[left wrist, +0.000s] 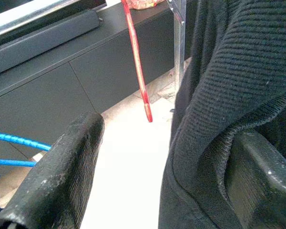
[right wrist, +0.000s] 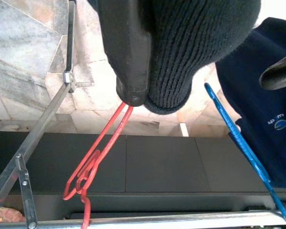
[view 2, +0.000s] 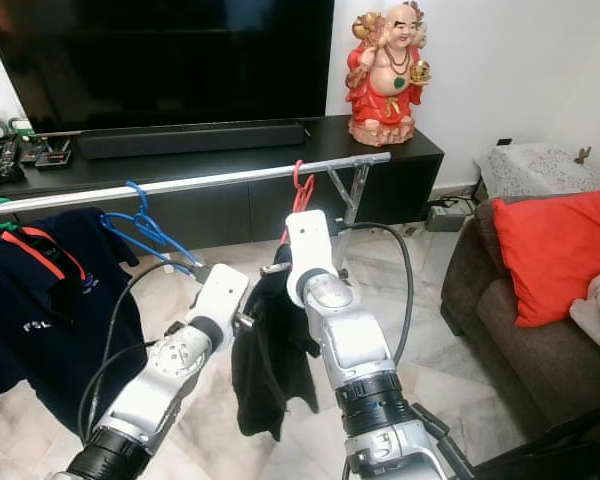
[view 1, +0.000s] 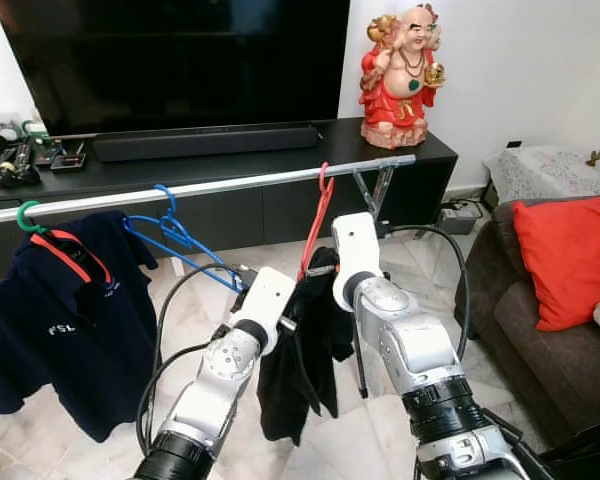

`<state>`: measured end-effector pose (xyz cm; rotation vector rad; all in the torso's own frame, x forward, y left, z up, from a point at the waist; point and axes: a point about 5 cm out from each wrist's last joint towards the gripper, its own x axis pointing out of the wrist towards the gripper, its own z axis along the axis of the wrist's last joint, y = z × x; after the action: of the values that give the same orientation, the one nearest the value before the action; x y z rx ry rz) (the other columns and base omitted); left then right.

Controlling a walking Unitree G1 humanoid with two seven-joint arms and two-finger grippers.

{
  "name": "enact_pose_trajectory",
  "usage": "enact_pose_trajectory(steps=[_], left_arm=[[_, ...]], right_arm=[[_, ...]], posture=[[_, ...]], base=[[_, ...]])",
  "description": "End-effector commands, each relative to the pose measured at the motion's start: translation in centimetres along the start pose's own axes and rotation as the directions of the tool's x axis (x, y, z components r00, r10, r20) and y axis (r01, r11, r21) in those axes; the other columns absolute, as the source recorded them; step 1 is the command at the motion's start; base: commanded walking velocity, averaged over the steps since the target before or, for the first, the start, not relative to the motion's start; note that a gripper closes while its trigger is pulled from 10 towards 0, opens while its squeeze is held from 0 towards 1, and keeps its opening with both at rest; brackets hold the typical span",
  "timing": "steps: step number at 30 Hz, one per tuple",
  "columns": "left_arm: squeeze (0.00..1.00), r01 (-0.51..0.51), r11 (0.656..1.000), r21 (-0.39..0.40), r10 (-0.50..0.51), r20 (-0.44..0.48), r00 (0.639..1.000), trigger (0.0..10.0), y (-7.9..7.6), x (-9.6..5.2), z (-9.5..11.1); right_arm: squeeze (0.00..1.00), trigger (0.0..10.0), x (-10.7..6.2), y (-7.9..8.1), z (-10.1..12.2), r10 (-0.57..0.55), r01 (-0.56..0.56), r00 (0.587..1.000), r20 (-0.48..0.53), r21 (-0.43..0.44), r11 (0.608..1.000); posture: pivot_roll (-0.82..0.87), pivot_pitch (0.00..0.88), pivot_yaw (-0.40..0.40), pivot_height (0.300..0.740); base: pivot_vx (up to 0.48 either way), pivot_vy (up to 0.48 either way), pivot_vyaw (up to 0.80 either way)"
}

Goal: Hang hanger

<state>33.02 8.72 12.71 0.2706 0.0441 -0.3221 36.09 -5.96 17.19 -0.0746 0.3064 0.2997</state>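
Your red hanger (view 1: 318,222) already hooks on the silver rail (view 1: 220,186), carrying the black sweater (view 1: 302,350). The right gripper (right wrist: 148,90) stands open against the knit; the left gripper's (left wrist: 167,157) fingers stand spread beside the sweater. The wire looks thin and springy and the knit soft, so hold near the shoulder.

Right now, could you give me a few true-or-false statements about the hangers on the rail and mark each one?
1. The red hanger has its hook over the metal rail. True.
2. The blue hanger carries a black garment. False: it hangs bare; the black garment is on the red hanger.
3. The navy shirt hangs from a green-hooked hanger toward the rail's left end. True.
4. The figurine stands on the floor. False: it stands on the black TV cabinet.
5. The right gripper is up against the black garment. True.
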Motion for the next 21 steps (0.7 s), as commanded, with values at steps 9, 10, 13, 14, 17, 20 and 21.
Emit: enact_pose_trajectory(steps=[9, 10, 13, 14, 17, 20, 21], left_arm=[[0.00, 0.183, 0.981, 0.062, -0.187, 0.052, 0.981, 10.0, -2.3, -0.3, 0.9], [0.00, 0.200, 0.977, 0.076, -0.205, 0.057, 0.977, 10.0, -2.6, -0.4, 0.9], [0.00, 0.181, 0.980, 0.082, -0.186, 0.059, 0.981, 10.0, -2.7, -0.3, 1.0], [0.00, 0.174, 0.981, 0.085, -0.179, 0.059, 0.982, 10.0, -2.6, -0.3, 1.0], [0.00, 0.099, 0.989, 0.110, -0.104, 0.044, 0.994, 10.0, -2.0, 0.2, 1.1], [0.00, 0.078, 0.990, 0.117, -0.083, 0.033, 0.996, 10.0, -1.7, 0.3, 1.0], [0.00, 0.068, 0.989, 0.132, -0.071, 0.023, 0.997, 10.0, -1.5, 0.4, 0.9]], right_arm=[[0.00, 10.0, -0.4, 0.3, 1.1, 0.003, -0.004, 0.999, 0.035, 0.005, 1.000], [0.00, 10.0, -0.4, 0.5, 1.2, 0.006, -0.006, 0.999, 0.036, 0.005, 1.000], [0.00, 10.0, -0.4, 0.7, 1.2, 0.009, -0.010, 0.999, 0.037, 0.013, 1.000], [0.00, 10.0, -0.4, 0.8, 1.3, 0.010, -0.011, 0.999, 0.038, 0.015, 1.000], [0.00, 10.0, -0.5, 1.2, 1.2, 0.013, -0.014, 0.999, 0.035, 0.030, 0.999], [0.00, 10.0, -0.5, 1.2, 1.1, 0.003, -0.005, 0.999, 0.035, 0.043, 0.999], [0.00, 10.0, -0.5, 1.2, 1.1, 0.000, -0.001, 0.999, 0.035, 0.047, 0.999]], posture=[[0.08, 0.035, -0.004, 0.740], [0.08, 0.035, -0.005, 0.740], [0.08, 0.035, -0.005, 0.740], [0.08, 0.035, -0.005, 0.740], [0.08, 0.033, -0.006, 0.740], [0.08, 0.033, -0.006, 0.740], [0.08, 0.033, -0.006, 0.740]], base=[[0.000, 0.000, 0.00], [0.000, 0.000, 0.00], [0.000, 0.000, 0.00], [0.000, 0.000, 0.00], [0.000, 0.000, 0.00], [0.000, 0.000, 0.00], [0.000, 0.000, 0.00]])
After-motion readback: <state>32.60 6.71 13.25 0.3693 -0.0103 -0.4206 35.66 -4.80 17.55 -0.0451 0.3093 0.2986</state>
